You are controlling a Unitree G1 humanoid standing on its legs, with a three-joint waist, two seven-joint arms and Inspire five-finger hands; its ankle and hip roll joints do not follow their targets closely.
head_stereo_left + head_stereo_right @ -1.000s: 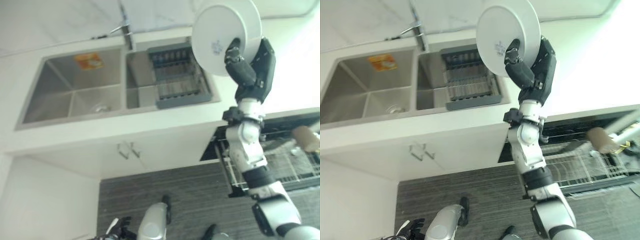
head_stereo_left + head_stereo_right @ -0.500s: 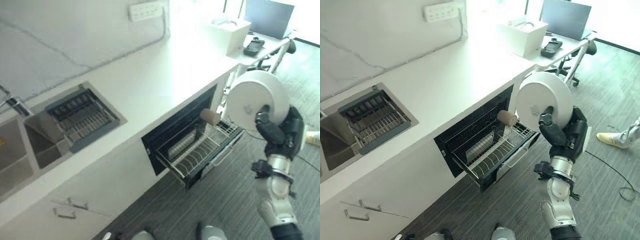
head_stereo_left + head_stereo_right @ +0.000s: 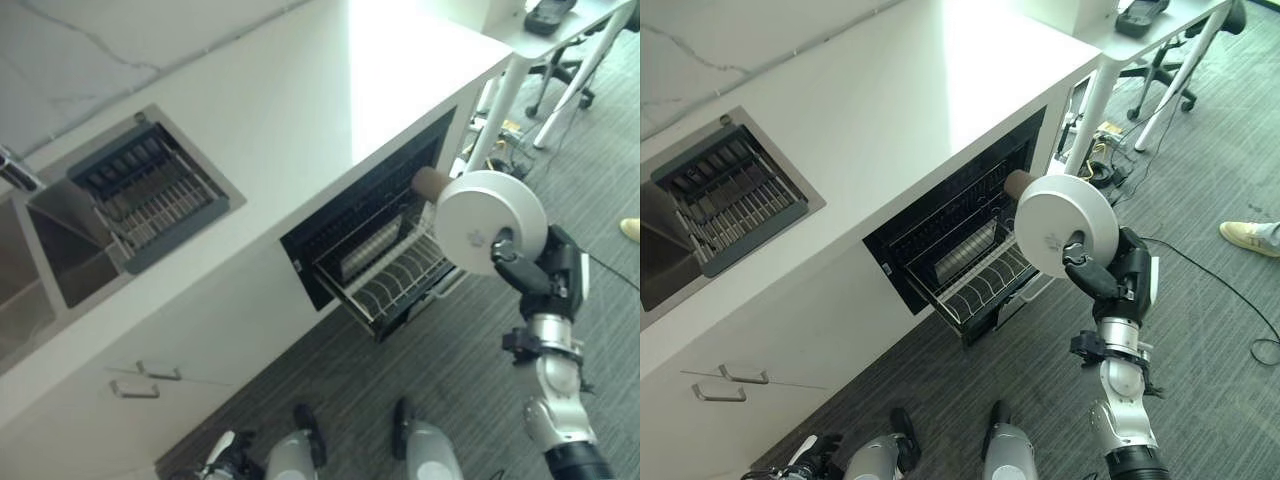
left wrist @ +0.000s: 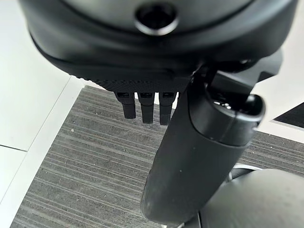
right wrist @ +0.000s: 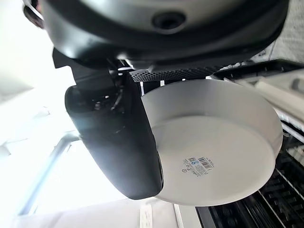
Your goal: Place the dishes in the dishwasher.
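Left to right across the head views: the sink [image 3: 40,250] with its grey drain rack [image 3: 150,200] lay at the left edge of the white counter [image 3: 300,110]; a second before, the sink had filled the middle of the view, so the camera — not the furniture — had swung toward the right; the cupboard handles [image 3: 145,380] sat below the counter's edge. Centre: the dishwasher [image 3: 950,240] stood open beneath the counter, its wire rack [image 3: 975,285] drawn out over the grey floor [image 3: 940,400]; a brownish cylinder [image 3: 1017,184], too unclear to name, showed at the rack's far side. Right: the right hand [image 3: 1110,280] held the white plate [image 3: 1065,226] on edge, underside toward the camera; in the right wrist view the thumb [image 5: 118,142] was pressed against the plate's base with the fingers behind its rim — a pinch; the plate, which a second before had been raised over the counter by the sink, now hung just beside the pulled-out rack, above the floor and not yet in it. The left hand [image 4: 190,142] hung low over the floor, fingers relaxed, holding nothing. Judgement: the carry looked nearly complete; lowering the plate on edge into the rack's slots remained.
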